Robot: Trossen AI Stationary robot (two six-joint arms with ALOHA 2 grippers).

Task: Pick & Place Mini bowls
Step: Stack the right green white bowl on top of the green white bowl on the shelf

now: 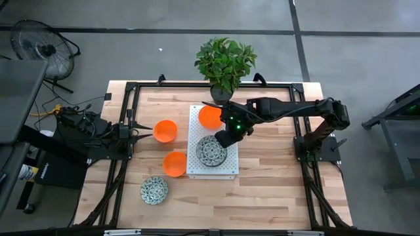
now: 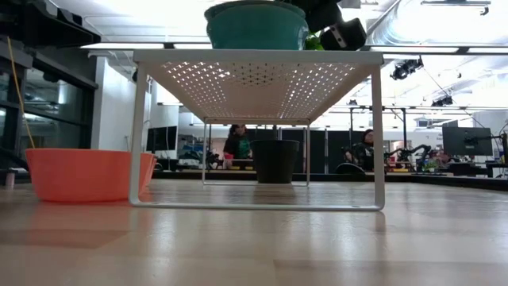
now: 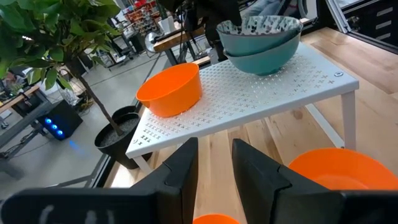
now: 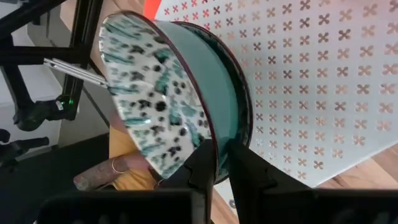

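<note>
While the right tool (image 4: 214,167) pinches the rim of a patterned bowl (image 1: 211,151) stacked on the white rack (image 1: 226,167), it looks stiff, glossy, breakable; the thin rim suits gripping.

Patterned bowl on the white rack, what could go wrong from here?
1. The right gripper sits at the rim of the top patterned bowl, nested in a lower bowl; pulling away might drag or tip the stack.
2. The orange bowl on the rack lies close beside that arm and could get bumped.
</note>
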